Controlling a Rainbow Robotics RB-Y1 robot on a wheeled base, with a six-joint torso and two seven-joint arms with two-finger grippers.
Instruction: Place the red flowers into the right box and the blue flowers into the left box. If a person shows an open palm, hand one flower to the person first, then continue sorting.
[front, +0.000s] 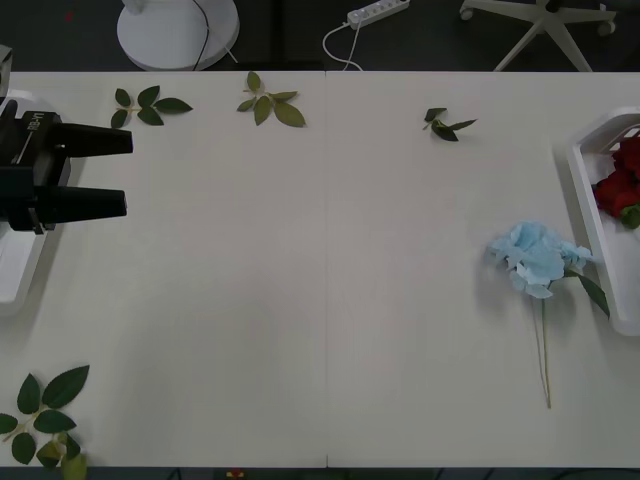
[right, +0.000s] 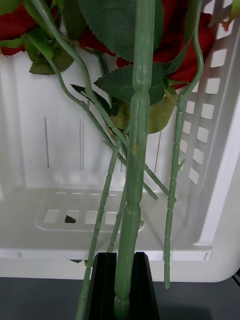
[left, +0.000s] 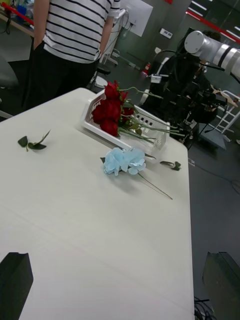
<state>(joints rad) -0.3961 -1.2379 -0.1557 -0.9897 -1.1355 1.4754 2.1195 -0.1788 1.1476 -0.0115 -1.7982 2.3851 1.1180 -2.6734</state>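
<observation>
Front view: right box (front: 590, 215) holds red flowers (front: 618, 185); left gripper (front: 112, 172) open, empty.

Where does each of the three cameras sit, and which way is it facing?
Front view: above the arms, looking down at the table; left gripper at the left.
Right wrist view: on the right wrist, facing into the right box; right gripper shut on a stem.
Left wrist view: on the left wrist, looking across the table; open jaws at the corners.
Front and left wrist views share the blue flower.
</observation>
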